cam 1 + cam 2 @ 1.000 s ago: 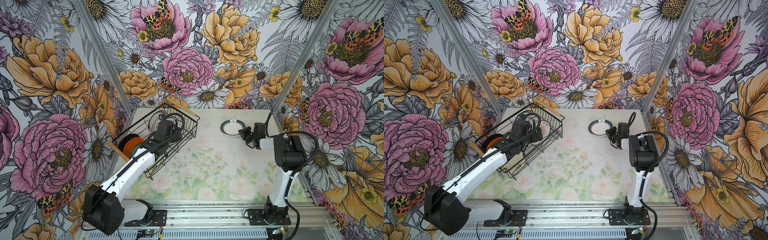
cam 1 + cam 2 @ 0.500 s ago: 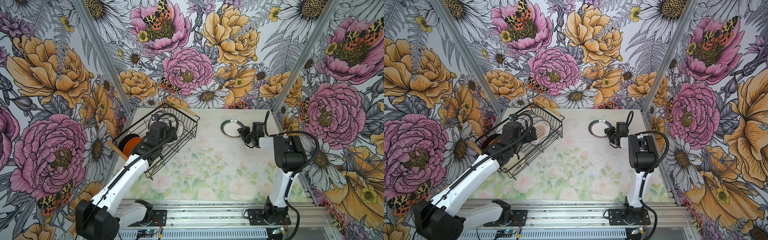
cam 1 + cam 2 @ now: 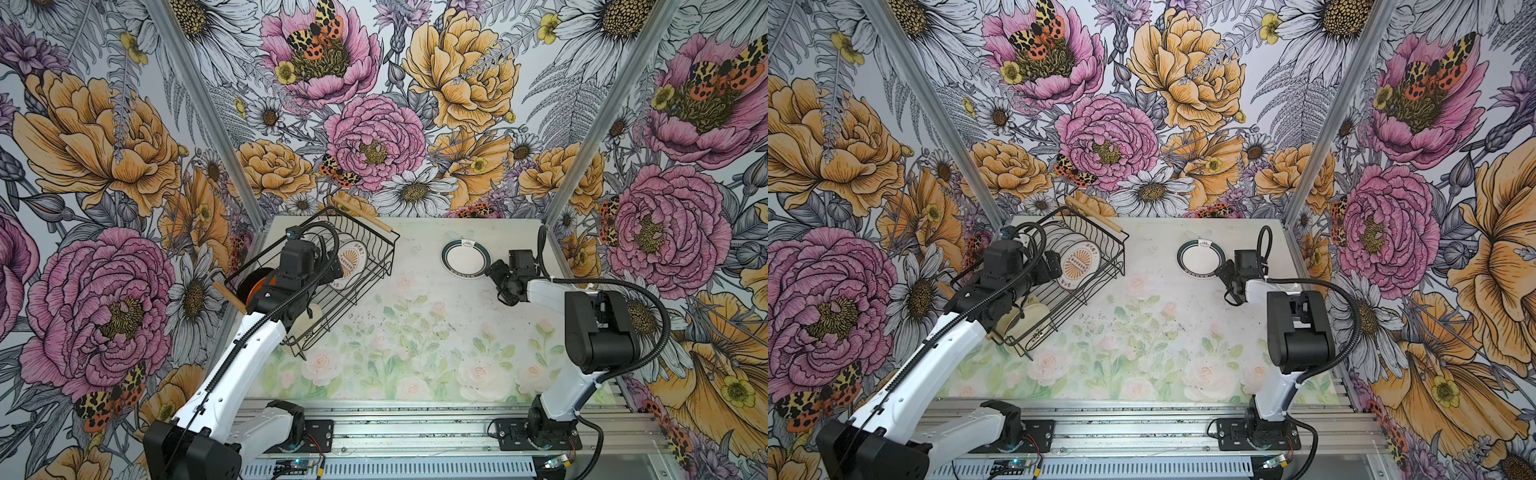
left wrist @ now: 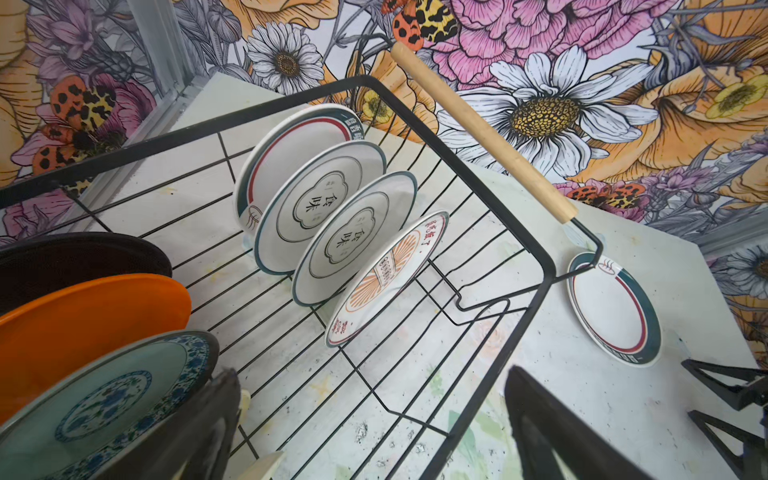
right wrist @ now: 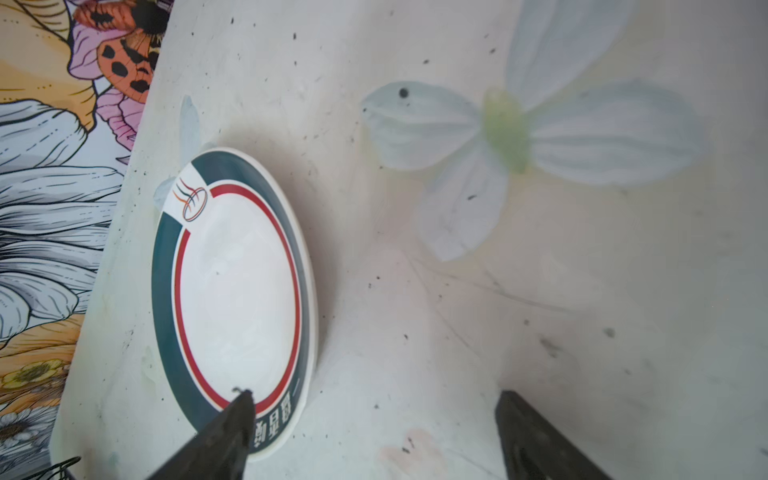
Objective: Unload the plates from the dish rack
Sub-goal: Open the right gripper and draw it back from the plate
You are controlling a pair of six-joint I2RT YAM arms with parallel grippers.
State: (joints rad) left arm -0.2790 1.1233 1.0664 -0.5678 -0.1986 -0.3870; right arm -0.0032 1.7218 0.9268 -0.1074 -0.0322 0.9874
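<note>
In both top views a black wire dish rack (image 3: 365,286) sits at an angle at the back left of a flower-printed table (image 3: 415,332), with plates standing on edge inside it. One green-rimmed plate (image 3: 464,258) lies flat on the table near the back right, well apart from the rack. The left gripper (image 3: 1054,266) hovers above the rack, clear of the standing plates. The right gripper (image 3: 498,284) hovers just beside the flat plate.

In the left wrist view, the left gripper's jaws are spread wide with nothing between them. Ahead of them four small plates stand in a row. Nearest is a sunburst plate (image 4: 386,278), leaning well over, then two white lettered plates (image 4: 353,245), then a red-banded plate (image 4: 291,141) at the back. Beside the gripper, a black plate (image 4: 83,257), an orange plate (image 4: 91,320) and a teal-patterned plate (image 4: 108,399) stand close together.

In the right wrist view, the right gripper's jaws are also spread wide and empty. One fingertip (image 5: 243,405) overlaps the flat plate's near rim; I cannot tell whether it touches.

The small plates look like glazed ceramic — stiff, slick, breakable and fairly heavy for their size. I would pinch one at its exposed upper rim, a finger on each face, and lift it straight up clear of the wires. The leaning sunburst plate looks easiest to reach — its neighbours stand close enough to be knocked.
</note>
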